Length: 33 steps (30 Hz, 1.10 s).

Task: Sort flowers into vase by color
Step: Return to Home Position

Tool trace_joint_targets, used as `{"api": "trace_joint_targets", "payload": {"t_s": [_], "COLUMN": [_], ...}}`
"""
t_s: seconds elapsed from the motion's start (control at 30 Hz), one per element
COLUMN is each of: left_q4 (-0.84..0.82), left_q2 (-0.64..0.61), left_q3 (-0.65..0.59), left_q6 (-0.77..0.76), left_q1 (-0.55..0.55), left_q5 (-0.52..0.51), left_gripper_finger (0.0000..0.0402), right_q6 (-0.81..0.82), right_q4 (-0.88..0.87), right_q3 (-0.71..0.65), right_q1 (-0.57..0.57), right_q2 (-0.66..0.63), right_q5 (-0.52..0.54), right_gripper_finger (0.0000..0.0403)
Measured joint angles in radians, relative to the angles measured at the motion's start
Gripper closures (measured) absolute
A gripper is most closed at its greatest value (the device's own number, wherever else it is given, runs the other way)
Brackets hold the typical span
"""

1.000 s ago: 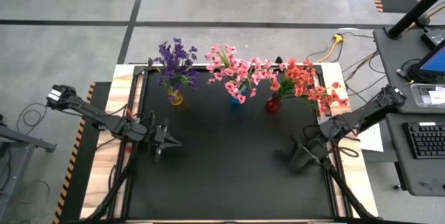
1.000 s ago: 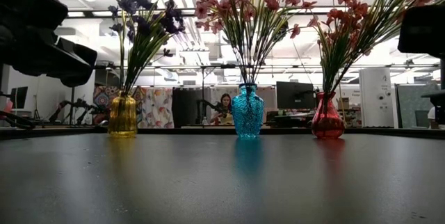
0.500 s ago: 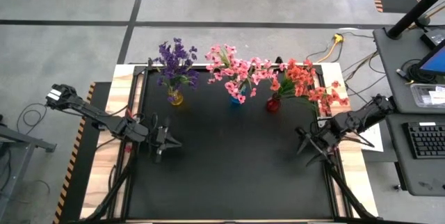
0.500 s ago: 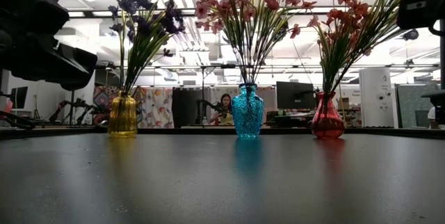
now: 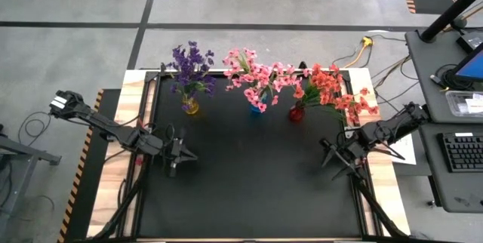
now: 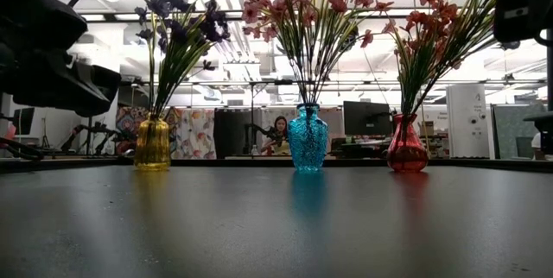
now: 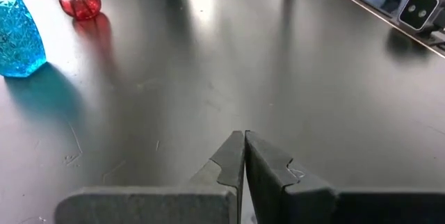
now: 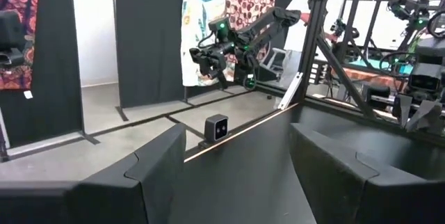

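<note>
Three vases stand on their bases along the far edge of the black table. A yellow vase [image 5: 190, 106] holds purple flowers [image 5: 189, 65]. A blue vase [image 6: 308, 138] holds pink flowers [image 5: 256, 77]. A red vase [image 6: 406, 146] holds coral-red flowers [image 5: 332, 88]. My left gripper [image 5: 183, 153] hovers shut over the table's left part, well short of the yellow vase. My right gripper [image 5: 333, 161] is open near the table's right edge, on the near side of the red vase. Neither touches anything.
The wide black table top [image 5: 249, 175] stretches between the arms. A small camera [image 7: 421, 7] sits at the table's near edge. Beyond the table stand curtains, other robot arms [image 8: 233, 43] and a seated person [image 6: 280, 131]. A desk with keyboard [image 5: 464, 152] is to the right.
My right gripper has drawn back toward the table's right edge and a little toward the far side, rising out of the low view's right side. My left arm has sunk a little, and the vases and flowers stand as before.
</note>
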Motion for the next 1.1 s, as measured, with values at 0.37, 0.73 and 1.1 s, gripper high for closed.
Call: {"api": "trace_joint_targets", "payload": {"t_s": [0.37,0.73,1.1], "left_q4": [0.0,0.0,0.0], "left_q2": [0.03,0.06,0.076], "left_q3": [0.0,0.0,0.0], "left_q6": [0.0,0.0,0.0], "left_q1": [0.0,0.0,0.0], "left_q5": [0.0,0.0,0.0], "left_gripper_finger": [0.0402,0.0402,0.0402], "right_q6": [0.0,0.0,0.0], "right_q4": [0.002,0.002,0.002], "right_q3": [0.001,0.002,0.003], "right_q1": [0.0,0.0,0.0], "right_q2": [0.013,0.013,0.013], "right_q5": [0.0,0.0,0.0], "right_gripper_finger": [0.0158,0.0158,0.0158]}}
